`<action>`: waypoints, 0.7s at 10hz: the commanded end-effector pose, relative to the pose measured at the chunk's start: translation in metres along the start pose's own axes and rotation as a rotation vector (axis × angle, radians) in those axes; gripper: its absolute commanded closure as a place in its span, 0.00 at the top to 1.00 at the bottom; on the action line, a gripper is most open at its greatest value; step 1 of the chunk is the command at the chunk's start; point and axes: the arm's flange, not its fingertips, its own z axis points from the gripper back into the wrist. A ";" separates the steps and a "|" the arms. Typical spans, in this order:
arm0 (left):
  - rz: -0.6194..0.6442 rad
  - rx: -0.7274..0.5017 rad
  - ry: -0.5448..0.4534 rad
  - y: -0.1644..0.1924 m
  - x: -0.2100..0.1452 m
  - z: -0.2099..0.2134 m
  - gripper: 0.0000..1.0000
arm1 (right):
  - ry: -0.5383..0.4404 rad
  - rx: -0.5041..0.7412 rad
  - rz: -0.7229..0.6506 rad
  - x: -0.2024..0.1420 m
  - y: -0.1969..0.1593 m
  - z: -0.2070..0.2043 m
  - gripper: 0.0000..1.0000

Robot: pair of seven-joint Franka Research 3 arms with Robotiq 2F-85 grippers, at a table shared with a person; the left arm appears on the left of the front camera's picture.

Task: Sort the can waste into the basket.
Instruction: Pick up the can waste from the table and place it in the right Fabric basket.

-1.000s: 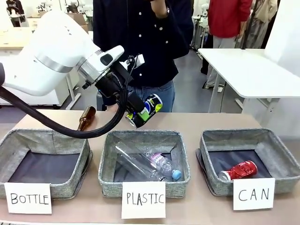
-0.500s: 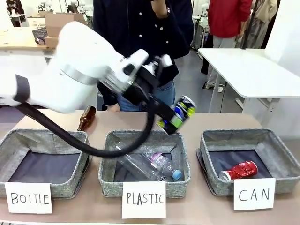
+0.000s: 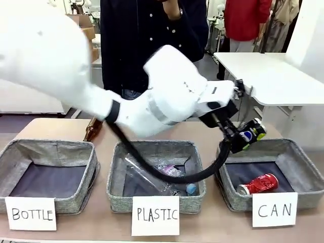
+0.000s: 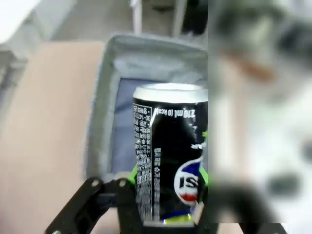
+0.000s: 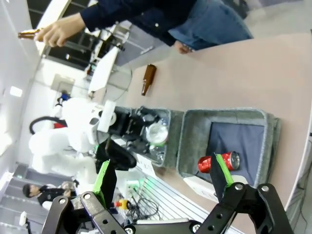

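Observation:
The dark can (image 3: 249, 134) with silver ends is held tilted in my left gripper (image 3: 239, 137), which is shut on it just above the far left corner of the CAN basket (image 3: 304, 169). In the left wrist view the dark can (image 4: 170, 156) stands between the black fingers (image 4: 127, 197), with the grey basket (image 4: 146, 68) beyond it. The red can (image 3: 258, 183) lies on its side in that basket. From high up, my right gripper (image 5: 163, 178) is open and holds nothing; below it are the red can (image 5: 218, 162) and the basket (image 5: 234, 124).
The PLASTIC basket (image 3: 115, 177) holds clear bottles and the BOTTLE basket (image 3: 15, 152) stands at the left. A brown bottle (image 3: 93, 127) lies on the table behind them. A person (image 3: 152, 40) stands at the far side, one hand (image 5: 58, 31) holding another bottle.
My left arm has swung to the right with the dark can, from above the PLASTIC basket to above the CAN basket's corner. The red can has not moved.

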 end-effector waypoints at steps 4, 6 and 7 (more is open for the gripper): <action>0.045 -0.135 0.138 0.037 0.064 -0.059 0.39 | 0.010 0.002 -0.001 0.001 0.002 0.003 1.00; 0.050 -0.120 0.170 0.038 0.066 -0.068 0.39 | 0.010 0.002 -0.001 0.001 0.002 0.003 1.00; 0.064 -0.122 0.191 0.040 0.066 -0.069 0.96 | 0.010 0.002 -0.001 0.001 0.002 0.003 1.00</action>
